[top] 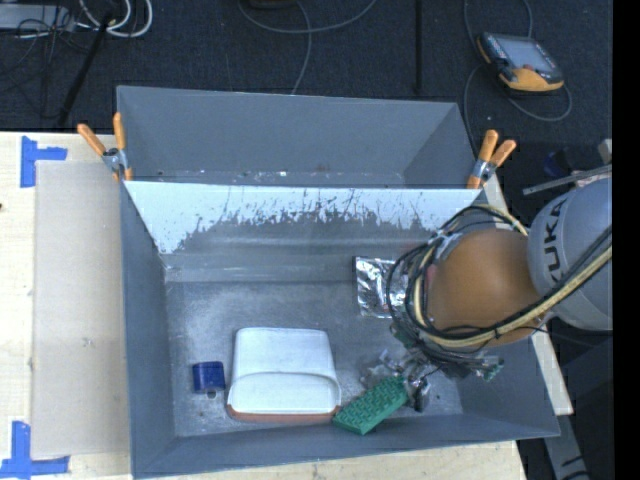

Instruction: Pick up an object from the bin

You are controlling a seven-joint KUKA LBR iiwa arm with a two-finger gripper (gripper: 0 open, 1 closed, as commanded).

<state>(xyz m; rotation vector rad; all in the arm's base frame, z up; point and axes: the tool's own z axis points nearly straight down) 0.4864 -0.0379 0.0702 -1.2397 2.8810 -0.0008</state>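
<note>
My gripper (413, 382) is low in the bin's front right part, mostly hidden under the arm's orange cover. A green textured pad (368, 408) lies tilted on the floor just left of and below it, its upper right end touching or almost touching the gripper. A crumpled piece of silver foil (376, 286) sits behind the gripper, near the back slope and partly covered by the arm's cables.
A white rounded rectangular block (283, 372) with a brownish underside lies front centre. A small blue thing (208, 376) rests left of it. The bin's right wall stands close beside the arm.
</note>
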